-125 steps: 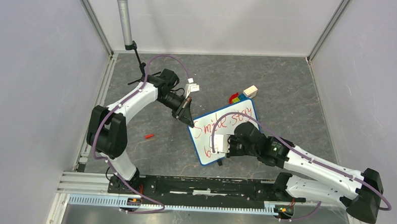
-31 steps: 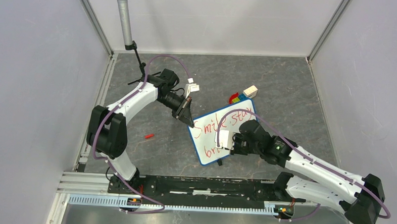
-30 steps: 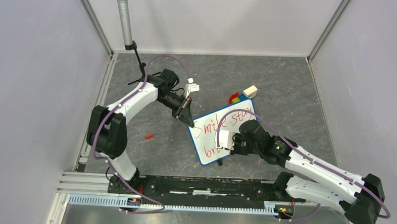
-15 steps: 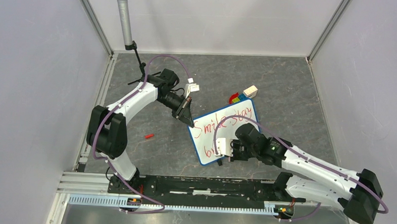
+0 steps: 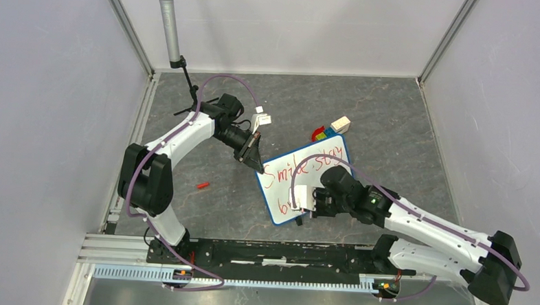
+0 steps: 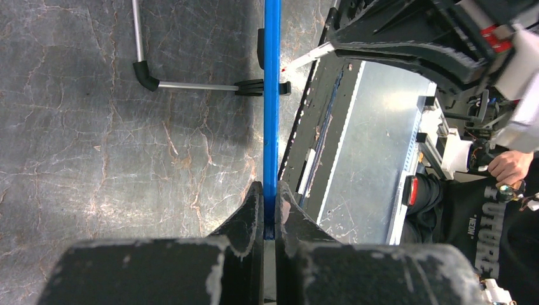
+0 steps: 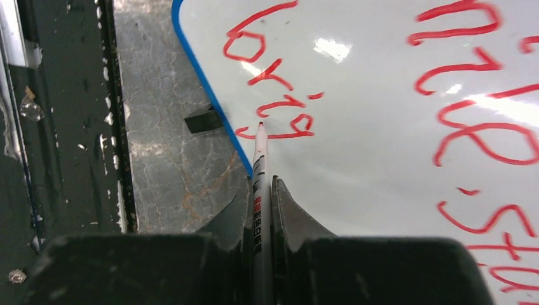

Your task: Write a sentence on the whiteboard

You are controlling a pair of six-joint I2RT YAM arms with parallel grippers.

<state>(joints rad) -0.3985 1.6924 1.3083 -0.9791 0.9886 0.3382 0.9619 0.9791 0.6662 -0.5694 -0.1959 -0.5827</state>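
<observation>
Whiteboard [image 5: 274, 194] sits mid-desk, skewed, between the two arms. Sentence [image 5: 283, 172] is in red: top line reads "Smile, stay", and the second line has got as far as "brig" in the right wrist view. Right gripper [image 7: 260, 181] is pinched on a white marker [image 7: 259, 159], tip on the board at the last letter, close to the near corner's blue rim. Left gripper [image 6: 270, 187] is clamped on the rim at the board's left corner. The board shows edge-on there, with one wire leg [image 6: 191, 86] on the desk beside it.

Desk [image 5: 393, 110]: dark grey marbled surface, black rail [image 5: 263, 252] along the near edge. Pale walls on three sides, grey pole [image 5: 168, 24] at back-left. Small red bit [image 5: 202, 186] lies left of the board, well apart. Coloured blocks [image 5: 330, 127] sit just behind the board's far corner, partly hidden by it.

Top view: right gripper covers most of the second line. Right wrist view cuts the top line off at the frame edge. Red bit is too small to identify.
</observation>
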